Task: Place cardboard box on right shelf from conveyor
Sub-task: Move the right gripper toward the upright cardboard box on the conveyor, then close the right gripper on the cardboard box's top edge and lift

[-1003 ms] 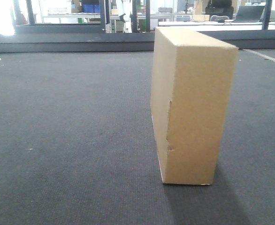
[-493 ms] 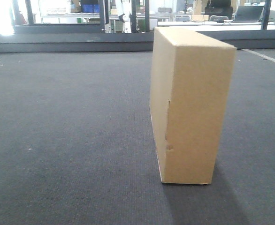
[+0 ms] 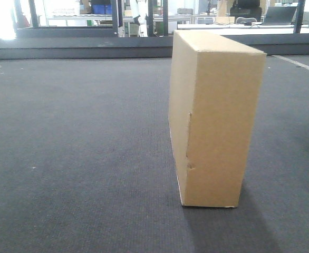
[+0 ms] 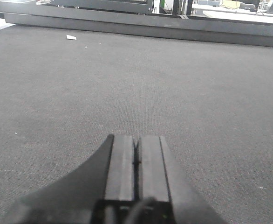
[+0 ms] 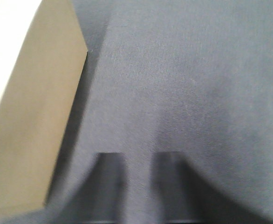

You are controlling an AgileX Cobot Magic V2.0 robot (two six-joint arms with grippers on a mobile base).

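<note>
Cardboard box (image 3: 213, 121) stands upright on the conveyor (image 3: 75, 153), right of centre in the front view, torn edge toward the camera. It has barely shifted in frame over the last second, so I judge the pickup has not begun; nothing touches it. Left gripper (image 4: 136, 161) sits low over bare belt, pads pressed together on nothing. Right gripper (image 5: 140, 170) is near the box's broad side with a gap between its fingers, though that view is blurred, so the opening looks moderate at best guess; right shelf not in view, whole lift and transfer remain.
</note>
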